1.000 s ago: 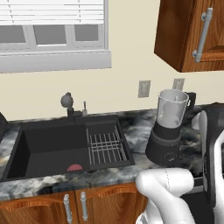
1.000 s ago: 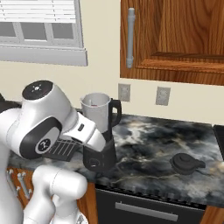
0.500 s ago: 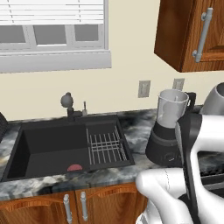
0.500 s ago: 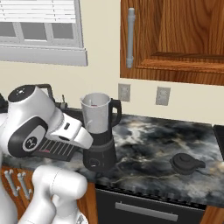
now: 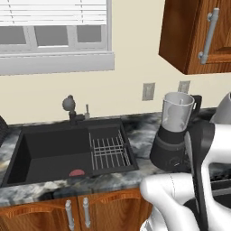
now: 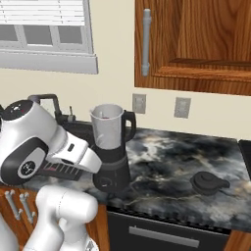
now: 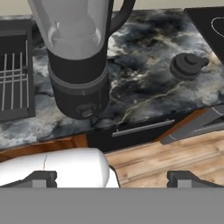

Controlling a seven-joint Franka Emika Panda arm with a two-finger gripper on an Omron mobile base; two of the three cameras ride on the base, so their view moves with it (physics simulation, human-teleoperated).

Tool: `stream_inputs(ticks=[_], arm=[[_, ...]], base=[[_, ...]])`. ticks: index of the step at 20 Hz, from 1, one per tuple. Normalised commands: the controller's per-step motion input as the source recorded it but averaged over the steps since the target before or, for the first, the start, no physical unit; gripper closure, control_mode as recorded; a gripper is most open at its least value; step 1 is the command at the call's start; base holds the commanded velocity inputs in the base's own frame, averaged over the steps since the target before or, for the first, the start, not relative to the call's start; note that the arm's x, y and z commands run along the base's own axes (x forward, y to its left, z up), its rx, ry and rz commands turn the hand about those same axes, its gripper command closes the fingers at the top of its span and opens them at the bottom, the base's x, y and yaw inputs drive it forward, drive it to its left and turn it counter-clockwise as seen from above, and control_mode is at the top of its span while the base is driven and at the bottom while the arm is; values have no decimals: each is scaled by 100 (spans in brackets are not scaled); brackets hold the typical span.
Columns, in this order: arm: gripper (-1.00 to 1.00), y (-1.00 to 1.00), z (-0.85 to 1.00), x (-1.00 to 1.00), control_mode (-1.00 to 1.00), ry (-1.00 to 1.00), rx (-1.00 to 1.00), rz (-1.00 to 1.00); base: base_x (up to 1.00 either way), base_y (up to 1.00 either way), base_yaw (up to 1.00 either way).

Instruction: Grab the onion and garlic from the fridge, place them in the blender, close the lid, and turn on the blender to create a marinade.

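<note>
Black and deep, the sink (image 5: 58,149) is set into the left part of the marbled desk (image 6: 166,166), with a wire rack (image 5: 108,151) laid in its right half and a flat reddish disc (image 5: 76,173) on its floor. Just right of the sink, the blender (image 6: 112,147) is stood upright on the desk, its clear jar uncovered and its black handle turned to the right in the right base view. A front knob (image 7: 86,110) is seen low on its black base in the hand view. Well apart to the right, the lid (image 6: 208,182) is laid on the bare desk, dome upward. Whether anything lies inside the jar cannot be told. The gripper (image 7: 111,179) is held spread wide, its two dark tips seen far apart at the bottom of the hand view; nothing is gripped or touched by it. It is pointed down towards the desk edge before the blender.
</note>
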Motion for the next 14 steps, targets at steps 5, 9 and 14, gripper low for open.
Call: stream_inputs(ticks=[5,9,14], arm=[[-100,0,0,0,100,0,0,0],[-100,0,0,0,100,0,0,0],[-100,0,0,0,100,0,0,0]], base=[[-2,-43,-1],[0,-57,-1],[0,-43,0]])
